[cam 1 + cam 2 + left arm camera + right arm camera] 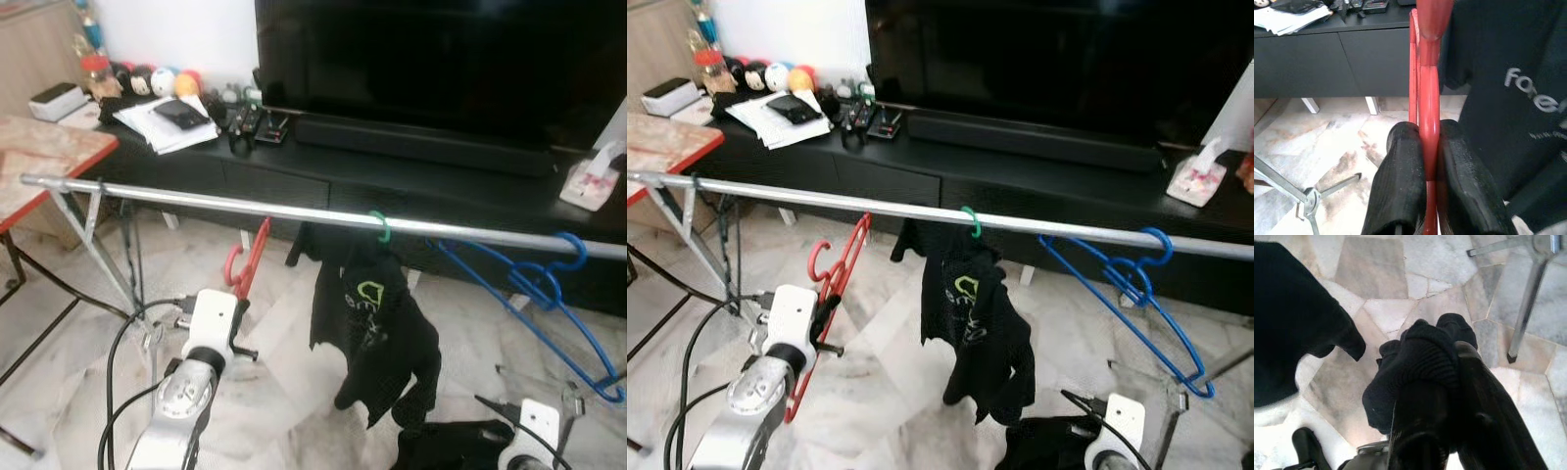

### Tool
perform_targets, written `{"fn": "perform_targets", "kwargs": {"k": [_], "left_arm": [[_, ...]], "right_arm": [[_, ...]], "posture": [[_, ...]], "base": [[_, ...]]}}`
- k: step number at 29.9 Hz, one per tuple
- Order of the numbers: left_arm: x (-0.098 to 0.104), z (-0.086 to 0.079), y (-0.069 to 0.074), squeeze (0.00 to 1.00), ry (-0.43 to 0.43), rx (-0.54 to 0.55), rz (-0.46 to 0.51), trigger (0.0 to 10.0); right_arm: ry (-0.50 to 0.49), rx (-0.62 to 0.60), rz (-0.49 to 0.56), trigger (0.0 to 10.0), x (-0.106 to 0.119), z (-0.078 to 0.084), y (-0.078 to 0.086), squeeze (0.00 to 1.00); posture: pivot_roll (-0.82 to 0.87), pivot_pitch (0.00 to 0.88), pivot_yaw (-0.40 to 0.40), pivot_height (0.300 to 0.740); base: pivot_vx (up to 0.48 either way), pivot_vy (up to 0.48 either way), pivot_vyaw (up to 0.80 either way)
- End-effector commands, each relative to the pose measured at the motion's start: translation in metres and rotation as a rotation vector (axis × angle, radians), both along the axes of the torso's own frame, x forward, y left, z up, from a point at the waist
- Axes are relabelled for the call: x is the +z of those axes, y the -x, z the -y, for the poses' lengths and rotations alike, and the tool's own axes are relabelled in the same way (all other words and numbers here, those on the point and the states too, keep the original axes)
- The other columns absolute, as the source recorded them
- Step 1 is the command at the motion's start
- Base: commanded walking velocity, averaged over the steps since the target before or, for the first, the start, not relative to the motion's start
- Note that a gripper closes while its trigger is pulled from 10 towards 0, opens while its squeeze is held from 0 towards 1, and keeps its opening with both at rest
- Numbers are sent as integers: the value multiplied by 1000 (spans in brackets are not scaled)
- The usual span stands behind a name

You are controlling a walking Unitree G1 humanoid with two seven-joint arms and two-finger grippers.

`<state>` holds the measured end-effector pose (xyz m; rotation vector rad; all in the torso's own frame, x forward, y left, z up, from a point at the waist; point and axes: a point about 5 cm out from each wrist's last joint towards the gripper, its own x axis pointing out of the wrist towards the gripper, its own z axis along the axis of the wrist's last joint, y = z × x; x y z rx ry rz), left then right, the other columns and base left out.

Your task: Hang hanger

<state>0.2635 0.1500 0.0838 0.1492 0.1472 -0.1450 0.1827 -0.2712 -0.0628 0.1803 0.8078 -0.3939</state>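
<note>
At far left a red-topped table (pixel 39 147) stands beside the rail's support legs. The left end effector (pixel 1429 161) is clenched on the red hanger (pixel 247 262), holding it just below the silver rail (pixel 294 212), its hook not over the bar. Next along, a black shirt (pixel 370 323) hangs from a green hook (pixel 380 225), close beside the red hanger. Farther right, a blue hanger dangles from the rail. The right end effector (pixel 1440 396) grips a dark cloth (pixel 1415 362) low over the marble floor (pixel 284 392).
</note>
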Motion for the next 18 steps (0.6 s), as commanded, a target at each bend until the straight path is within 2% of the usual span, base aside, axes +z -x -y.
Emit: {"fn": "perform_targets", "kwargs": {"k": [1, 18], "left_arm": [[5, 2, -1, 0, 8, -3, 23, 10000], [6, 6, 0, 0, 16, -7, 24, 10000]], "right_arm": [[3, -18, -5, 10000, -1, 3, 5, 0], [34, -22, 37, 10000, 7, 10, -4, 0]], "posture": [[29, 0, -13, 740], [26, 0, -21, 740]], "base": [[-330, 0, 0], [-332, 0, 0]]}}
